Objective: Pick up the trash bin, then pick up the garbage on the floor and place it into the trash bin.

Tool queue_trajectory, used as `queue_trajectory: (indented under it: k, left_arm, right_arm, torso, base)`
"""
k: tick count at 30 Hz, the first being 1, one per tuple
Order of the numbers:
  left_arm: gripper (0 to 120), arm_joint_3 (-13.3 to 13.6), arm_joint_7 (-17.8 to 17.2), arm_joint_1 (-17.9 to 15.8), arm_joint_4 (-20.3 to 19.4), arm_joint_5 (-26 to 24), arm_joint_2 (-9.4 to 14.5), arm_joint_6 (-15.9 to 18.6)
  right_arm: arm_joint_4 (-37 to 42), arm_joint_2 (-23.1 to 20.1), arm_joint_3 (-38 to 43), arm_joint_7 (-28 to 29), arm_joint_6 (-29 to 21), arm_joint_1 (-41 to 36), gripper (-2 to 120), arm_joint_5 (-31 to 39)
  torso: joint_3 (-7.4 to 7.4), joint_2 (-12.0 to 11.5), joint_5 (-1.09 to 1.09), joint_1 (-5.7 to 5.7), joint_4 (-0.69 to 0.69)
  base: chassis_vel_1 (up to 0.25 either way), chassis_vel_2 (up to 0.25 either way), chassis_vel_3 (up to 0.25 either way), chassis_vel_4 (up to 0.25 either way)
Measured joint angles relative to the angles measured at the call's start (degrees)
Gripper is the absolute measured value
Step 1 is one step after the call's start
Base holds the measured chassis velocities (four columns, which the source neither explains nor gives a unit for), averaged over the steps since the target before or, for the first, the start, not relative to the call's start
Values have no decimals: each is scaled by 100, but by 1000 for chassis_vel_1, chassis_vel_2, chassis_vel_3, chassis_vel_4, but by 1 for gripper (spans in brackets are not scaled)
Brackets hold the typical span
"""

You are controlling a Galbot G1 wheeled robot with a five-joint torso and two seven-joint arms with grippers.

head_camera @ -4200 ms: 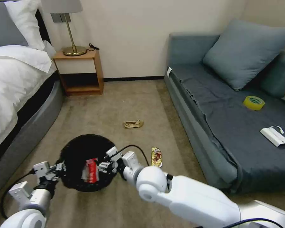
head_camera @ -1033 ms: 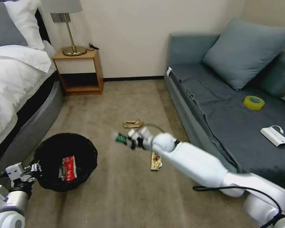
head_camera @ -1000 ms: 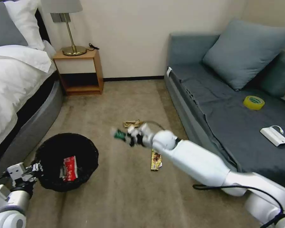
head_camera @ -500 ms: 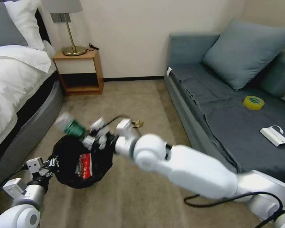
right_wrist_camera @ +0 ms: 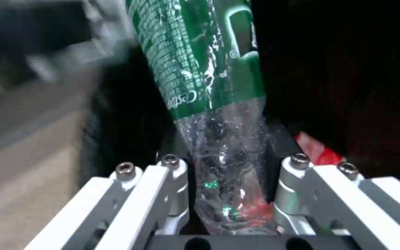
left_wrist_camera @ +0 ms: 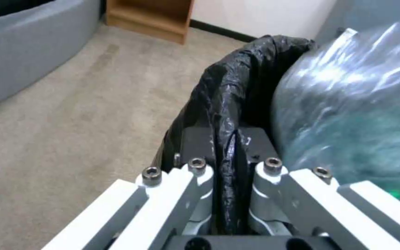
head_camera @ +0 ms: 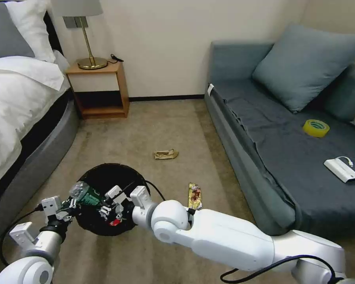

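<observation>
The trash bin (head_camera: 106, 177), lined with a black bag, hangs just off the carpet with my left gripper (head_camera: 69, 205) shut on its near-left rim; the pinched bag rim (left_wrist_camera: 225, 139) shows between the closed jaws (left_wrist_camera: 227, 166). My right gripper (head_camera: 106, 203) is over the bin's mouth, shut on the clear bottle with the green label (head_camera: 85, 194), whose crinkled body (right_wrist_camera: 200, 69) points away from the wrist. A red-white wrapper (right_wrist_camera: 318, 149) lies inside the bin. A gold-brown snack wrapper (head_camera: 194, 196) and a crumpled tan paper (head_camera: 166, 154) lie on the carpet.
A bed (head_camera: 15, 106) lines the left, with a wooden nightstand (head_camera: 100, 88) and lamp by the wall. A grey sofa (head_camera: 288, 150) on the right carries a yellow tape roll (head_camera: 316, 127) and a white box (head_camera: 342, 170). Open carpet lies between.
My right arm swung left from mid-carpet carrying the bottle and now holds it low over the bin. The left arm shifted the bin rightward, toward the right gripper.
</observation>
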Motion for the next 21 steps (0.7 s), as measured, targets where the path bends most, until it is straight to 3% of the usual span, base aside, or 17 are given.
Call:
queue_trajectory:
  k: [3,9,11,15,21]
  left_arm:
    - [5,14,5,-30,38,-112,93,-2]
    - [5,18,19,0,73,-244,151,-3]
    - [5,36,18,0,75,-229,70,20]
    - [5,73,15,-28,86,-128,-74,39]
    - [5,118,-8,-32,57,-30,-261,96]
  right_arm:
    - [-39,-16,-10,85,-54,-19,22,-19]
    - [-36,-59,-7,219,-182,-81,42,-47]
    - [-21,-62,98,220,-194,-137,54,-123]
    - [49,-82,230,212,-194,-219,65,-316]
    - [429,-441,550,295,-251,-349,86,-520]
  torso:
    - [0,0,1,0,0]
    - [0,0,1,0,0]
    - [0,0,1,0,1]
    - [0,0,1,0,1]
    - [0,0,2,0,1]
  base:
    - [0,0,0,0]
    - [0,0,0,0]
    - [0,0,0,0]
    - [0,0,0,0]
    - [0,0,0,0]
